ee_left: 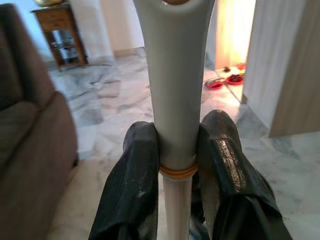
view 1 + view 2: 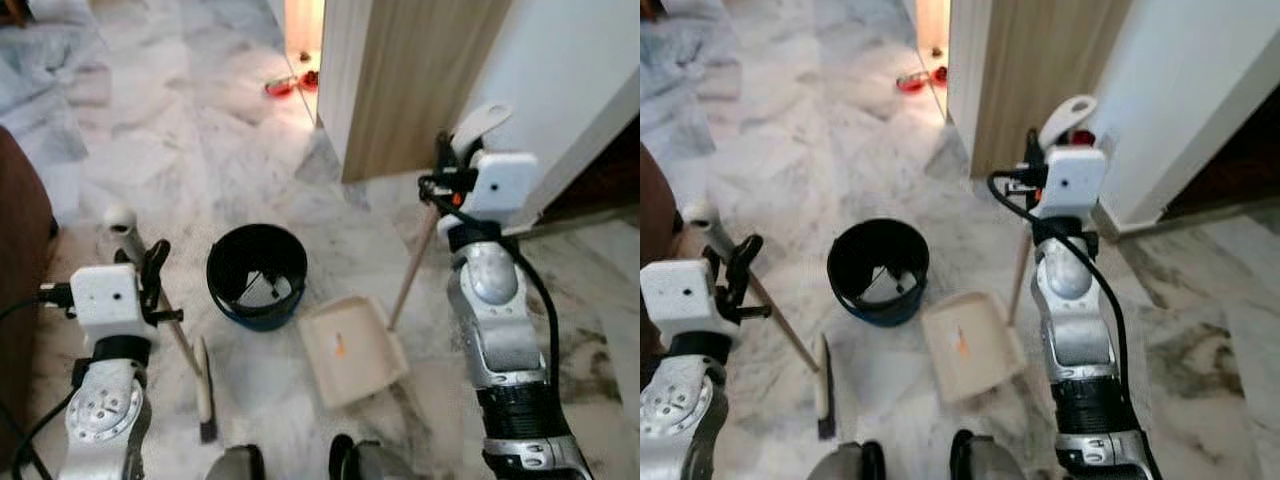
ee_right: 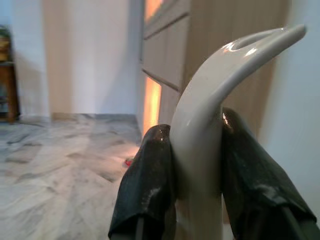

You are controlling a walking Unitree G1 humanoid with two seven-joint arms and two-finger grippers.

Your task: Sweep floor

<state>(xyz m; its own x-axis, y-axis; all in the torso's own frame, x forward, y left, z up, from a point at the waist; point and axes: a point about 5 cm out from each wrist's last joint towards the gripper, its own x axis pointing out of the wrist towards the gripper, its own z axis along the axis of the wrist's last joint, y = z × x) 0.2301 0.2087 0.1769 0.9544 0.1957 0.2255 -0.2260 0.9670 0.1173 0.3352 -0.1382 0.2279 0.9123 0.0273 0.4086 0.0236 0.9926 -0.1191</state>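
Left gripper: my left gripper [image 1: 176, 165] has its two black fingers [image 1: 132, 185] closed tight on the pale grey plastic grip of the one broom [image 2: 168, 310], pinching it from both sides just above an orange ring where grip meets shaft.
Broom: its pale wooden shaft slants from my left gripper down and toward my middle; the flat brush head with dark bristles [image 2: 205, 385] rests on the floor just beside my left foot.
Right gripper: my right gripper [image 3: 197, 160] has its two fingers [image 3: 150, 175] clamped on the cream curved plastic handle top of the one long-handled dustpan [image 2: 352, 350], with the hooked loop [image 2: 480, 122] rising above the fingers.
Dustpan: its wooden pole [image 2: 412, 270] runs down from my right gripper to the cream rectangular pan, which lies flat on the floor between my two arms; one small orange speck shows inside the pan.
Bucket: one round black bucket [image 2: 256, 275] stands upright on the floor, between the broom and the pan and just beside the pan's far corner; some pale scraps lie in its bottom.
Floor: grey-white veined marble floor [image 2: 200, 150], smudged darker by my right side.
Surroundings: one wood-grain cabinet panel [image 2: 420, 80] ahead, a brown sofa [image 1: 30, 150] on my left, one small wooden side table [image 1: 57, 30] farther off, and two red items [image 2: 290, 84] on the floor by the lit doorway, too small to identify.
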